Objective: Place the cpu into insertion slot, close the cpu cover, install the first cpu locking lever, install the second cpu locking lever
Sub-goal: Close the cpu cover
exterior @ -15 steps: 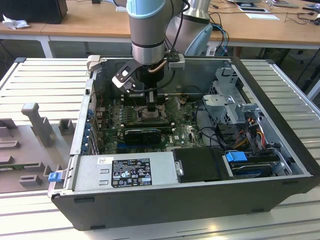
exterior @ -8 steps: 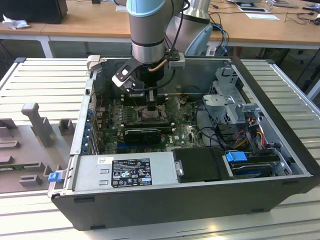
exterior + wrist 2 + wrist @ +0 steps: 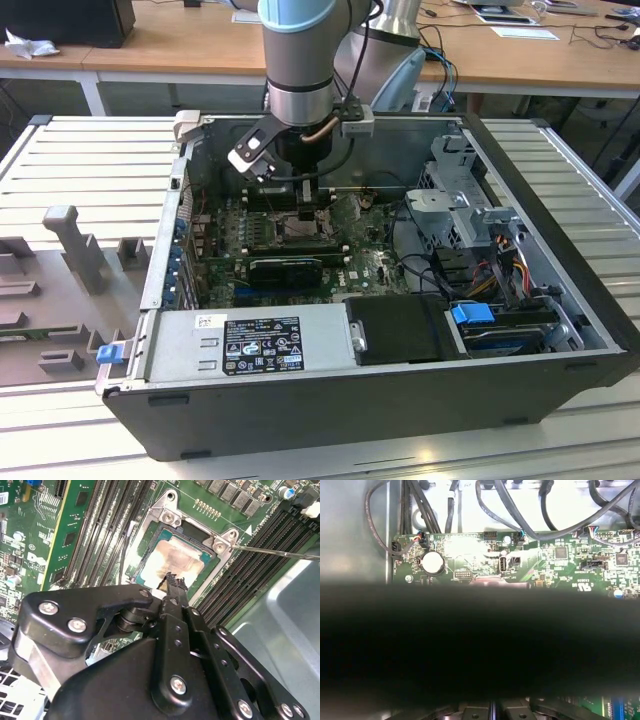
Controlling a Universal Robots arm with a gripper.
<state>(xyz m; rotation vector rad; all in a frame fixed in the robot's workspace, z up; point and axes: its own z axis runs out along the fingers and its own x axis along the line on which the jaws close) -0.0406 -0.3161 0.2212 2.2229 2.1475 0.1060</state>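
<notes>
Closest in, on the second wrist view, I have the gripper (image 3: 172, 580) with its black fingers (image 3: 175, 605) drawn together, nothing clamped between them that I can make out. Their tips sit at the near edge of the cpu (image 3: 180, 560). The cpu lies flat in the insertion slot (image 3: 192, 539), pale face up, with a strip of its green edge showing on one side. Just beyond the slot a silvery bracket (image 3: 167, 516) with screw heads wraps the far corner, and a thin metal rod (image 3: 280, 554) runs away from it over the long black memory slots (image 3: 260, 555). More of those slots flank the other side on the green board (image 3: 65, 525).

On the first wrist view I see a coin battery (image 3: 432, 562) on the board and dark cables (image 3: 520, 515) past its edge.

From the exterior view, the arm (image 3: 300, 60) reaches straight down into the open computer case (image 3: 560, 330), with the grey power supply (image 3: 250, 340) along the near wall and wooden desks (image 3: 200, 50) far behind.
</notes>
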